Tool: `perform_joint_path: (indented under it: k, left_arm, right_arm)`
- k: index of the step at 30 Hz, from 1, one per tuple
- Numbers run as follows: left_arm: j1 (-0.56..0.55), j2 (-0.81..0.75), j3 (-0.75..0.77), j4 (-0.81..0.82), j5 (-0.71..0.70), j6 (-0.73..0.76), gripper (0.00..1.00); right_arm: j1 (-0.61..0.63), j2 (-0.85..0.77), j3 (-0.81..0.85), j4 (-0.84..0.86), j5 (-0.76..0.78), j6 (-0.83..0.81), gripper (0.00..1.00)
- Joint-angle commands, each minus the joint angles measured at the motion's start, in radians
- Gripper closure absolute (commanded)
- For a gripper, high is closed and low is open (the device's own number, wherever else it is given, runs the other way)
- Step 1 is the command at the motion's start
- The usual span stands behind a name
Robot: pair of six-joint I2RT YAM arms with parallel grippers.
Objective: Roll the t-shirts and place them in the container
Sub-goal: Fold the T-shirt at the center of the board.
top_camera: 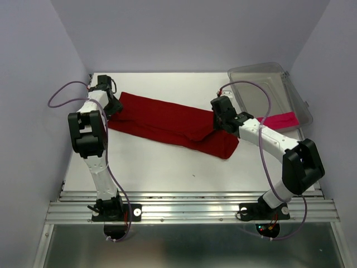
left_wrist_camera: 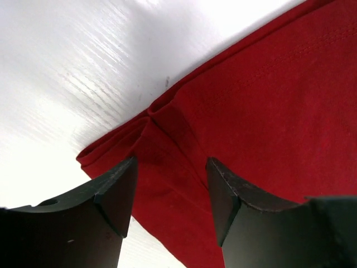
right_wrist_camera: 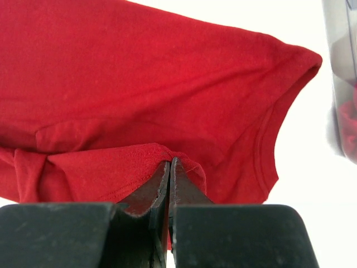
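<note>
Here, right pincer (right_wrist_camera: 169, 163) clamps dark red t-shirt (top_camera: 167, 120); left pincer (left_wrist_camera: 171, 167) gapes astride its edge.

The top camera looks down from above and behind me; my wrist cameras both sit close over the same red shirt (top_camera: 167, 120).

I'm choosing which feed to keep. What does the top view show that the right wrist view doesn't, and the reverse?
Only the top view: the left pincer at the far-left end of the dark red t-shirt, and that shirt's full length. Only the right wrist view: the right pincer shut on a fold of its cloth. Both: the shirt on the white table, and the clear bin.
</note>
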Motion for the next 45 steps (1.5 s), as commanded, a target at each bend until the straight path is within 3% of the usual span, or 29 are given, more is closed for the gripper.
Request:
perform_joint_path:
  k: [1, 10, 12, 13, 14, 16, 27, 33, 45]
  left_arm:
    - [-0.008, -0.092, 0.043, -0.009, -0.059, 0.003, 0.37]
    - [-0.070, -0.135, 0.043, -0.056, -0.113, 0.066, 0.37]
    - [-0.079, -0.141, 0.022, -0.052, -0.096, 0.076, 0.36]
    - [-0.079, -0.144, 0.003, -0.049, -0.088, 0.077, 0.36]
    - [-0.079, -0.144, -0.008, -0.043, -0.066, 0.079, 0.25]
    - [-0.079, -0.144, -0.034, -0.038, -0.041, 0.086, 0.16]
    - [-0.079, -0.187, -0.118, 0.029, 0.041, 0.085, 0.13]
    - [-0.079, -0.158, -0.140, 0.071, 0.068, 0.068, 0.13]
    - [-0.082, -0.092, -0.104, 0.102, 0.064, 0.036, 0.13]
  right_arm:
    - [-0.023, 0.038, 0.071, 0.053, -0.048, -0.022, 0.99]
    - [-0.076, 0.143, 0.179, -0.024, -0.094, 0.004, 0.96]
    - [-0.086, 0.158, 0.192, -0.044, -0.094, 0.015, 0.81]
    - [-0.086, 0.163, 0.205, -0.050, -0.092, 0.016, 0.66]
    - [-0.095, 0.169, 0.212, -0.064, -0.089, 0.023, 0.38]
    - [-0.095, 0.166, 0.223, -0.078, -0.094, 0.024, 0.31]
    - [-0.084, 0.017, 0.078, -0.055, -0.342, 0.101, 0.29]
    - [-0.046, -0.034, -0.016, -0.047, -0.332, 0.138, 0.27]
    - [-0.046, -0.058, -0.018, -0.067, -0.296, 0.131, 0.27]
